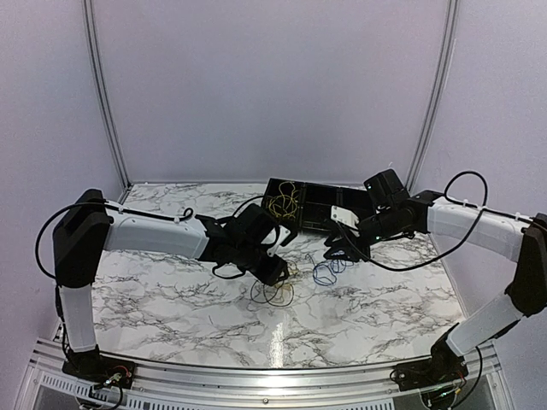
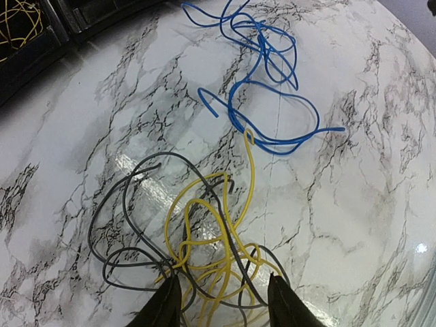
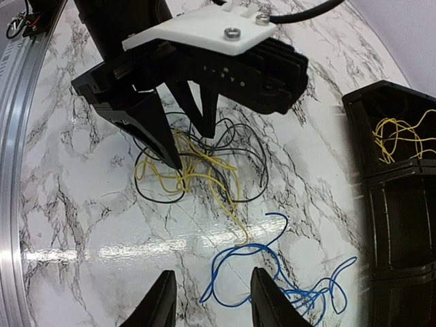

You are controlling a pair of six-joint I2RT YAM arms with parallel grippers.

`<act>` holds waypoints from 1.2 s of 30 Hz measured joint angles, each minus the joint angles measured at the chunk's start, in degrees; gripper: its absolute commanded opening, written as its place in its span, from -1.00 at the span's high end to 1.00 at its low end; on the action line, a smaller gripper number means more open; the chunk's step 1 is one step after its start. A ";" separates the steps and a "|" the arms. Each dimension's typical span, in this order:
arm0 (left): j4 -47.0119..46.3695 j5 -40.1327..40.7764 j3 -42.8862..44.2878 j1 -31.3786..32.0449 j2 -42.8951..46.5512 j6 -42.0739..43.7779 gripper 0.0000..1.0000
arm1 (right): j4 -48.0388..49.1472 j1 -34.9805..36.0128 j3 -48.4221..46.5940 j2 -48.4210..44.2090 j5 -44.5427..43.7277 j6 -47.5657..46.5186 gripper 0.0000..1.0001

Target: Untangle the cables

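Your left gripper (image 3: 191, 146) stands with its jaws apart, tips held a little above the tangle near the middle of the white marble-patterned table (image 2: 354, 225). In the left wrist view, its two dark fingers (image 2: 167, 306) hang over several strands, and the gap between them is far wider than any strand, so nothing is pinched.

The thin yellow wire (image 2: 211, 245) lies in crowded loops right beneath those fingers, wound through the thin black wire (image 2: 129, 225), whose wider loops spread out to one side of it. One long yellow strand runs away from the knot, and its tip reaches the nearest loop of the thin blue wire (image 2: 266, 88), where it seems to hook on. Apart from that one meeting point, the blue wire lies on its own beside the yellow and black knot, a loose scribble of loops flat on the table.

Your right gripper (image 3: 211, 306) hangs over the blue wire with its jaws also apart. One blue loop shows in the gap between its fingers (image 3: 158, 305), but the tips are well above it.

At the far side of the table sits a black compartmented plastic tray (image 3: 398, 225). A separate bundle of yellow wire (image 3: 395, 136) rests in the tray's end compartment, well apart from the tangle.
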State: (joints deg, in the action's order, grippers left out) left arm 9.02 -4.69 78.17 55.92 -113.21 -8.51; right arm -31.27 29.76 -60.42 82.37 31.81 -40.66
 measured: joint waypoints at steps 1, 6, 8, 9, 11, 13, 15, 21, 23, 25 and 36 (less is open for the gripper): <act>0.35 -0.07 -0.02 0.00 -0.09 0.68 0.01 | 0.00 -0.09 0.00 0.00 -0.02 0.02 0.23; 1.66 -0.44 -0.59 0.00 0.72 3.17 -0.20 | 0.44 -0.72 0.00 0.00 -0.44 0.09 0.23; 1.95 -0.46 -1.73 0.00 2.34 3.87 -0.19 | 0.48 -0.90 0.00 0.00 -0.59 0.09 0.23; 1.99 -0.46 -2.56 0.00 3.58 4.13 -0.15 | 0.57 -0.96 0.00 0.02 -0.63 0.11 0.22; 2.21 -0.59 -4.02 -0.17 6.27 4.74 -0.06 | 0.70 -1.05 0.00 0.09 -0.68 0.09 0.22; 2.16 -1.01 -4.79 -0.52 8.15 5.14 0.03 | 0.79 -1.07 0.00 0.37 -0.70 0.11 0.22; 2.01 -1.62 -4.90 -1.18 8.74 6.03 0.09 | 0.81 -1.07 -0.02 0.85 -0.74 0.13 0.23; 2.47 -3.28 -3.02 -2.25 4.68 7.21 0.10 | 0.79 -1.07 -0.09 1.97 -0.87 0.15 0.22; 2.69 -3.96 -1.62 -2.25 2.54 7.87 0.12 | 0.79 -1.07 -0.09 1.99 -0.92 0.15 0.22; 2.73 -4.48 -0.07 -2.25 0.26 8.55 0.23 | 0.79 -1.07 -0.17 1.99 -1.09 0.15 0.23; 3.39 -5.33 1.64 -3.06 -1.46 10.08 0.95 | 0.72 -1.07 -0.63 2.01 -1.05 0.44 0.19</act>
State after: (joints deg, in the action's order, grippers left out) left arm 12.40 -10.02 79.81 52.86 -114.67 1.56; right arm -30.55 28.69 -61.06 84.38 30.76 -40.23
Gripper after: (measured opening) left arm 0.042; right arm 0.384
